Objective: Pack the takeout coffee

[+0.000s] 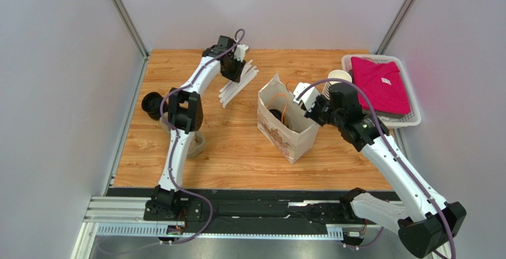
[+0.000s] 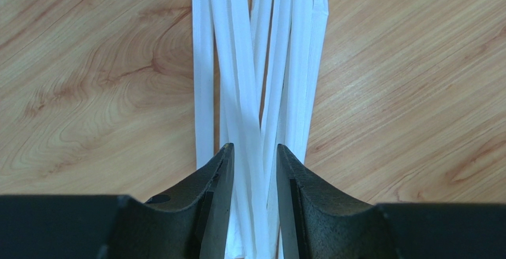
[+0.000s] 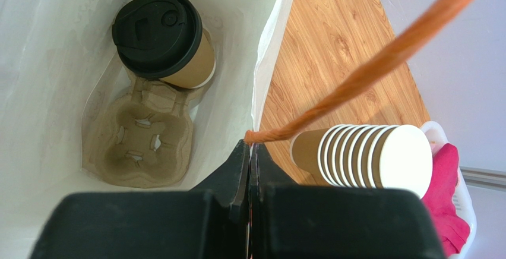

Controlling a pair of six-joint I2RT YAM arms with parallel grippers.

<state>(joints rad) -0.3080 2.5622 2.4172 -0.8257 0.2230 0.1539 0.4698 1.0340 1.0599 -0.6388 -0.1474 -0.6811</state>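
From above, paper bag (image 1: 285, 129) standing open on table (image 1: 237, 152), basket (image 1: 414, 116) holding pink cloth (image 1: 380, 84), left wrist, left gripper (image 2: 255, 167) narrowly parted astride wrapped straws (image 2: 261, 63), right wrist, right gripper (image 3: 250, 164) pinched on paper bag's rim, takeout coffee (image 3: 163, 36) inside on pulp tray (image 3: 139, 146)

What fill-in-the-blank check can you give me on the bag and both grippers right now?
1. The takeout coffee sits ____ the paper bag, with the pulp tray.
2. The right gripper is ____ on the bag's rim.
3. The left gripper hovers ____ over the wrapped straws.
Missing words: inside; shut; open.
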